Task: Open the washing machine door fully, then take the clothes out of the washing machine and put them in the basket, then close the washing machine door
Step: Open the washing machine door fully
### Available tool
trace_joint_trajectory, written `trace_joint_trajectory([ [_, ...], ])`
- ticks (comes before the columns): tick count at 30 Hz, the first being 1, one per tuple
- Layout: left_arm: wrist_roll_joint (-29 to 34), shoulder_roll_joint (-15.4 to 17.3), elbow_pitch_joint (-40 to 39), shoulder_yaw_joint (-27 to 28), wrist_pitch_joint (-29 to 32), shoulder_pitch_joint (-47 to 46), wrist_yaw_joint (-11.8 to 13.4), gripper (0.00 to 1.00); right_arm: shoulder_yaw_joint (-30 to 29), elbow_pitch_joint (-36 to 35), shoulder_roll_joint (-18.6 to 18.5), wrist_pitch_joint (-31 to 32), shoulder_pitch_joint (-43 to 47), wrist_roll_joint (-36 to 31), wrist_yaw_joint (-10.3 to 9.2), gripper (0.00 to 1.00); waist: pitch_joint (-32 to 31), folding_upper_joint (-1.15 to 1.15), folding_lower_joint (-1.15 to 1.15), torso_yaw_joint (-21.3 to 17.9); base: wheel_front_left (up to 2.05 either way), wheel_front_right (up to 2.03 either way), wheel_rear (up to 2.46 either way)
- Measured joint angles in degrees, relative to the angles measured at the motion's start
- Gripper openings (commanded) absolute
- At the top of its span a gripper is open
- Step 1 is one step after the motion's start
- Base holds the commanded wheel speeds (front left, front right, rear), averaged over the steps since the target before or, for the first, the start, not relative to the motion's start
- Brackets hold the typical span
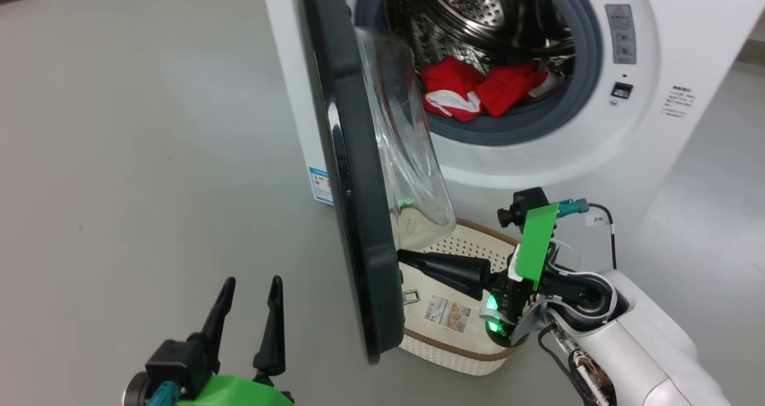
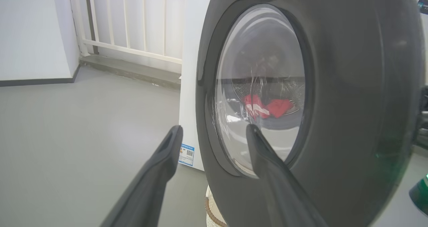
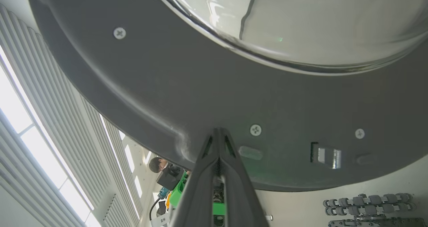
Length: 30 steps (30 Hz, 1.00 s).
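At the floor's near edge, the left gripper hovers outside the half-open washing machine door, jaws wide. The right gripper, jaws pressed together, sets its tips against the door's inner rim, above the basket. Farthest, the clothes lie inside the washing machine.

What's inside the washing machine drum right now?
Red clothes with white trim lie at the bottom of the drum, close to the grey ring. The open door and its glass bowl stand across the drum's left side, so that part cannot be seen clearly.
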Motion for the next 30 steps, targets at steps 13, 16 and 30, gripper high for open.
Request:
trace_joint_trajectory([
  [13, -0.01, 0.4, -1.11, -0.53, 0.51, 0.58, 0.52, 1.0, 0.01, 1.23, 0.87, -0.26, 0.92, -0.54, 0.0, 0.0, -2.01, 0.0, 0.0, 4.65, 0.0, 0.0, 0.0],
  [16, -0.12, 0.43, -1.29, -0.51, 0.51, 0.59, 0.57, 1.0, 0.15, 1.52, 1.18, -1.38, 0.92, -1.48, 0.0, 0.0, -1.88, 0.0, 0.0, 4.47, 0.0, 0.0, 0.0],
  [30, -1.2, 0.56, -1.51, -0.33, -0.04, 1.19, 1.07, 1.0, 4.46, -7.03, -2.55, -16.02, 4.15, -22.76, 0.0, 1.0, -1.33, 0.0, 0.0, 2.37, 0.0, 0.0, 0.0],
])
